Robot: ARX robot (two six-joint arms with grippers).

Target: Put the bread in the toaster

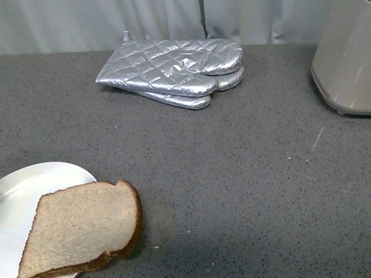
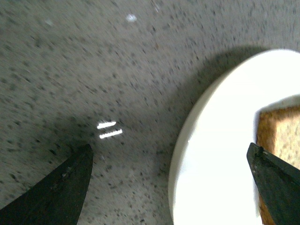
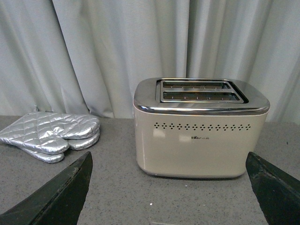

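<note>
One flat slice of light-brown wholemeal bread with a darker crust lies at the near left of the speckled grey desk. It rests mostly on a round white plate, with its right crust hanging over the plate's rim. The large beige boxy toaster with a shiny metal top stands at the far right, well apart from the bread and cut off by the frame edge in the front view. Two silver quilted oven mitts lie stacked at the far middle, in front of a pale grey curtain.

The right wrist view faces the toaster's long side. Two parallel slots open in its top, a row of small vent holes runs along the side, and beneath them sits a small dark logo too tiny to read.

The left end effector is spread wide and holds nothing. One finger is over bare desk and the other is by the bread's edge above the plate. The right end effector is also wide apart and empty, framing the toaster.
</note>
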